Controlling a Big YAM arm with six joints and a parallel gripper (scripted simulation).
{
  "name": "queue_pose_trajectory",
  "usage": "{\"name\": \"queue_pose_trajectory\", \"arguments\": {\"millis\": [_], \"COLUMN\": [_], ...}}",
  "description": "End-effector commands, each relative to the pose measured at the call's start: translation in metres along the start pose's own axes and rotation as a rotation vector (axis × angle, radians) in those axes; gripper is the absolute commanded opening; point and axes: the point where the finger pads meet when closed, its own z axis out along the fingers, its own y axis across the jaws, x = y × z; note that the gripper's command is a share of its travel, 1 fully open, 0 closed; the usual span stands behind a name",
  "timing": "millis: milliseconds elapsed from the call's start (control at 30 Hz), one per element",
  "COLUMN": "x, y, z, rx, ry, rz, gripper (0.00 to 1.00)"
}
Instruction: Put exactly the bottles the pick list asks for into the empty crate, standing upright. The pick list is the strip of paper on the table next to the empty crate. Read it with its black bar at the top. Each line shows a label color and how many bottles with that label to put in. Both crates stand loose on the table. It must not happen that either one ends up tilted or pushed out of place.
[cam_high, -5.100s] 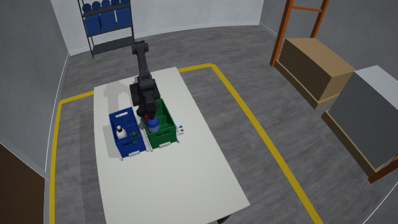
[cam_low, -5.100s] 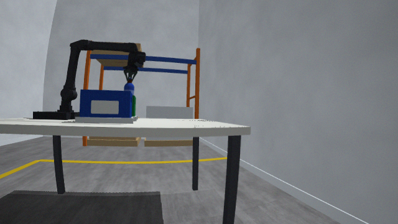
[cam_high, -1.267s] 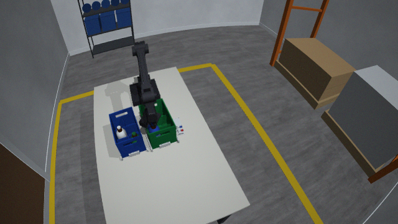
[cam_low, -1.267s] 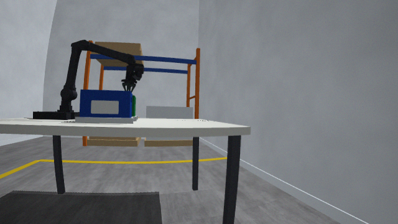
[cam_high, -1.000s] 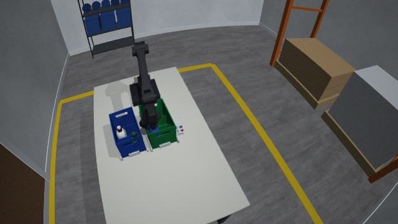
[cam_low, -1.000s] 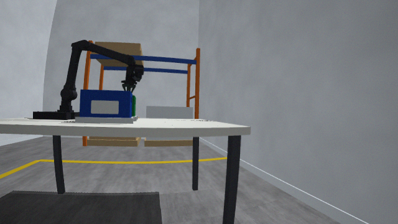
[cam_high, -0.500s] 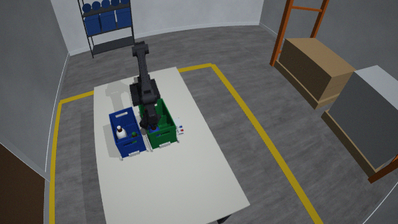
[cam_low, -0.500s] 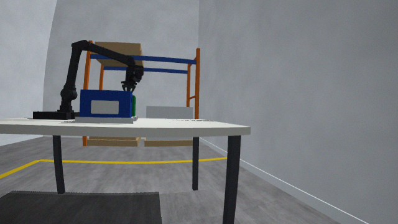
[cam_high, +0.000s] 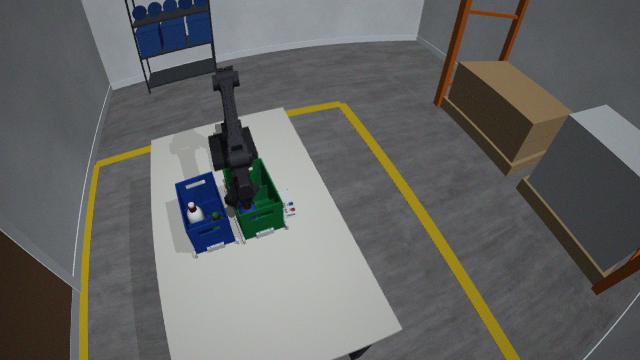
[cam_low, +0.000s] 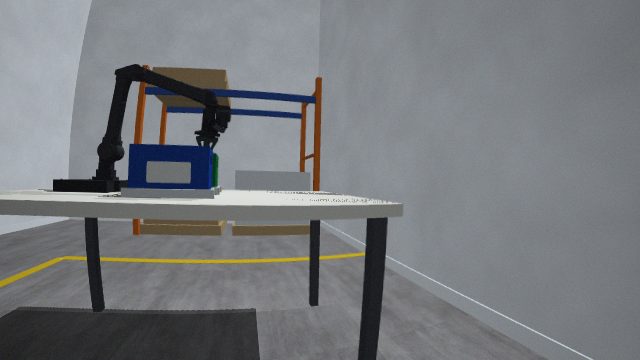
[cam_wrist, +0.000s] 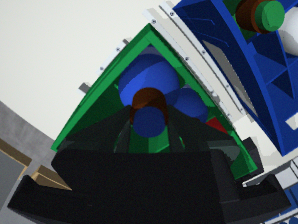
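Note:
My gripper hangs over the near part of the green crate and is shut on a brown bottle with a blue cap and blue label. The bottle is held upright inside the crate's opening. In the wrist view the green crate holds other blue-capped bottles beside it, and something red shows near them. The blue crate to the left holds a white bottle and a green-capped bottle. The pick list lies on the table right of the green crate, with blue and red marks.
The two crates stand side by side, nearly touching, near the arm's base. From the side view the blue crate hides most of the green one. Shelves and boxes stand away from the table.

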Motion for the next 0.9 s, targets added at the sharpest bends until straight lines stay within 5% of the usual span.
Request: {"name": "queue_pose_trajectory", "arguments": {"millis": [0, 867], "x": [-0.02, -0.012], "y": [0.012, 0.005], "z": [-0.037, -0.02], "rx": [-0.061, -0.043], "ry": [-0.082, -0.057], "rz": [-0.002, -0.002], "gripper": [0.0, 0.0]}}
